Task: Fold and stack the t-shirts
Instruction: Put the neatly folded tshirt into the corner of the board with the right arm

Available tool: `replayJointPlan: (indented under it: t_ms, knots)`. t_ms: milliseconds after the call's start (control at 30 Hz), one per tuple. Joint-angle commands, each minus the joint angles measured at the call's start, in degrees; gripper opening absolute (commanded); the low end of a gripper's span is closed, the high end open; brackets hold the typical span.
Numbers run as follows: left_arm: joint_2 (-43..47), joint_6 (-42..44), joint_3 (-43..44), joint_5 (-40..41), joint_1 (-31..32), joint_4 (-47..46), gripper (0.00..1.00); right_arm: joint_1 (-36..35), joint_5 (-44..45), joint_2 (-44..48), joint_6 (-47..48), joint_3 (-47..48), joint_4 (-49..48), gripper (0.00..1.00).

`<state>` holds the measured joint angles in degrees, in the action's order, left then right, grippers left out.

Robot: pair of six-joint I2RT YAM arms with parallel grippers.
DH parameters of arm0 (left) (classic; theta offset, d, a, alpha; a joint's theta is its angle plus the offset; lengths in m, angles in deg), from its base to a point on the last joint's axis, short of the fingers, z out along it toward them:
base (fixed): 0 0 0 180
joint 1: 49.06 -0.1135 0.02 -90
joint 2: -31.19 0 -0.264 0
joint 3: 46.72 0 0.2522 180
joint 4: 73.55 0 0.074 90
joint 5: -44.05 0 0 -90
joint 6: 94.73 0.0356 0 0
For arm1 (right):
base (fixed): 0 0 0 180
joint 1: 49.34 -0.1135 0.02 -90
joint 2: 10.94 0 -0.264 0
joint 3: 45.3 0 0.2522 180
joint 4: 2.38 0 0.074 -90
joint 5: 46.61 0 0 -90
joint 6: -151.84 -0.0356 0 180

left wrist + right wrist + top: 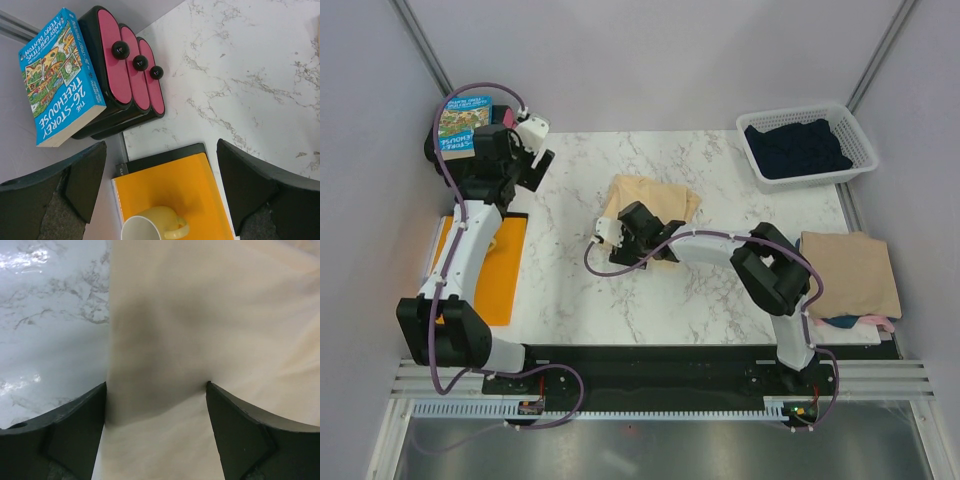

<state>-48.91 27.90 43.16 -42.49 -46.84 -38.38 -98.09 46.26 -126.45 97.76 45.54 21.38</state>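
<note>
A pale yellow t-shirt lies folded in the middle of the marble table. My right gripper is down on its near left edge. In the right wrist view the gripper is open, its jaws wide apart with the shirt's edge between them and both fingertips against the cloth. A tan t-shirt tops a stack at the right, with navy and pink cloth showing under it. Another dark navy t-shirt fills the basket. My left gripper is open at the far left, holding nothing.
A white basket stands at the back right. At the far left are a blue book, a black-and-pink case, an orange folder and a pale yellow mug standing on it.
</note>
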Motion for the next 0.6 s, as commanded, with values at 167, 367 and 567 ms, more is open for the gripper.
replayJointPlan:
  t_ms: [167,367,567]
  knots:
    - [-2.8,4.9,4.3,-0.3,-0.5,-2.4,0.98,2.2,0.8,-6.0,-1.8,2.4,4.3,0.62]
    - [-2.9,6.4,4.7,-1.8,-2.0,-4.3,0.98,3.0,-4.8,-7.8,-1.6,4.9,13.3,0.36]
    - [-1.6,6.8,2.9,-3.2,-4.2,-5.3,0.98,4.4,-15.3,-7.2,0.6,12.1,27.1,0.08]
